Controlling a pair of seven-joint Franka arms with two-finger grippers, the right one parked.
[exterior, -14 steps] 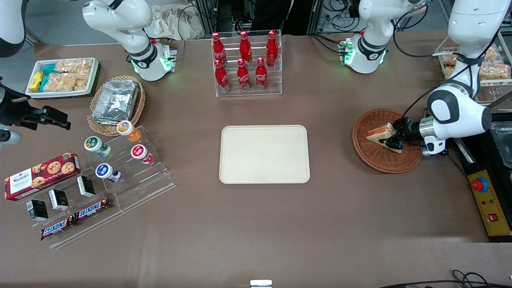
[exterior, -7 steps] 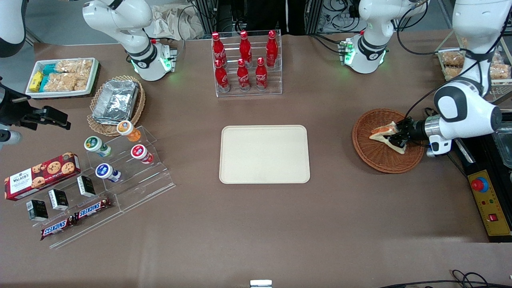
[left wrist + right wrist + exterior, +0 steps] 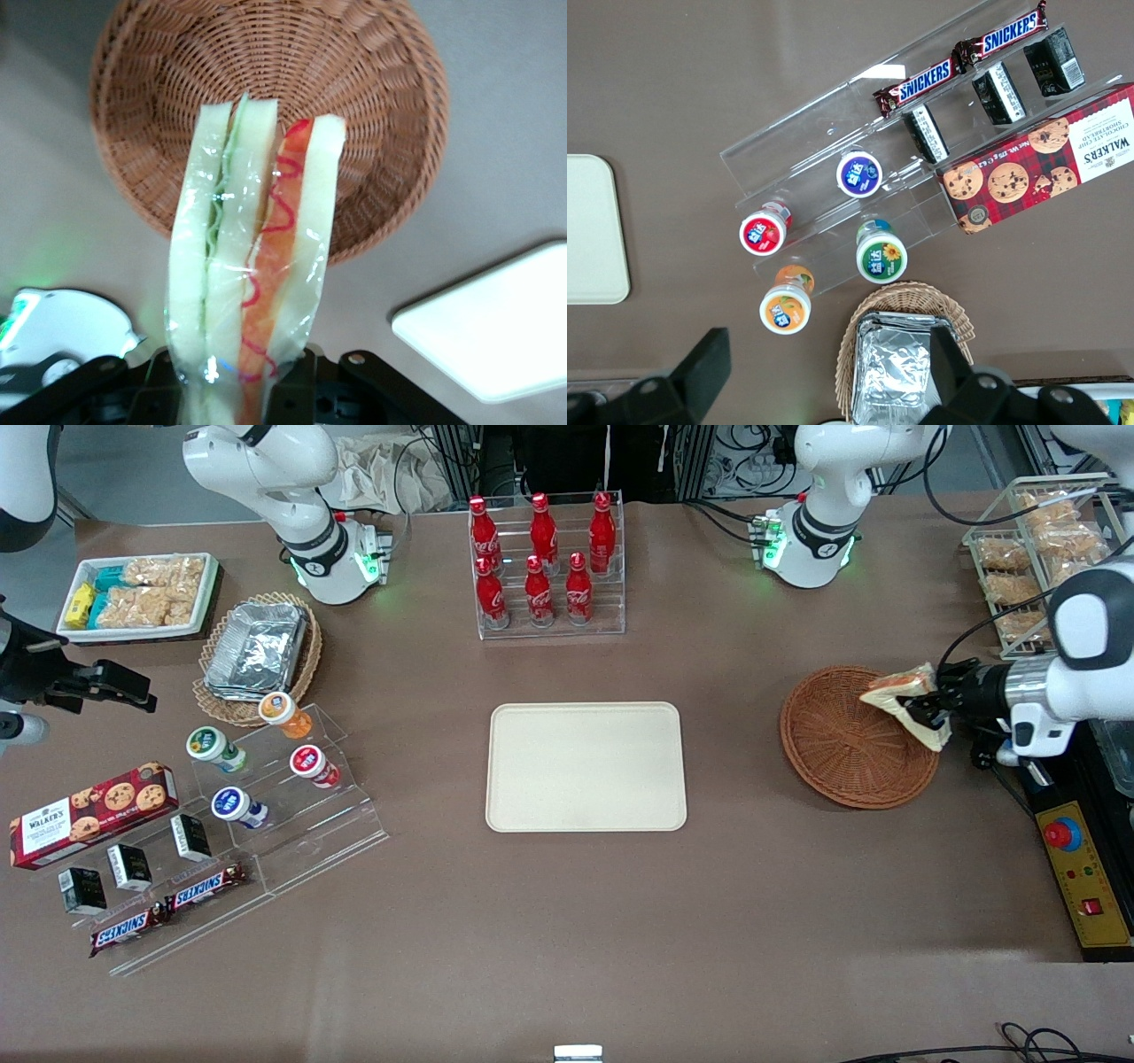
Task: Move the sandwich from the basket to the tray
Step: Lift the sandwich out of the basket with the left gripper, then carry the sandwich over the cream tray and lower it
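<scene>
Lifted clear of the basket [image 3: 850,744], the sandwich [image 3: 904,691] hangs clamped in the pincer [image 3: 926,701]; the tray [image 3: 585,766] lies off to one side.

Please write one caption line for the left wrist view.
Left gripper holds wrapped triangular sandwich above round reddish-brown wicker basket.

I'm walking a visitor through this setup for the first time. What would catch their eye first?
The gripper holding the wrapped sandwich in the air above the rim of the round wicker basket, which has nothing in it. Next, the bare cream tray at the table's middle, and the red cola bottles in a clear rack, farther from the front camera than the tray.
</scene>
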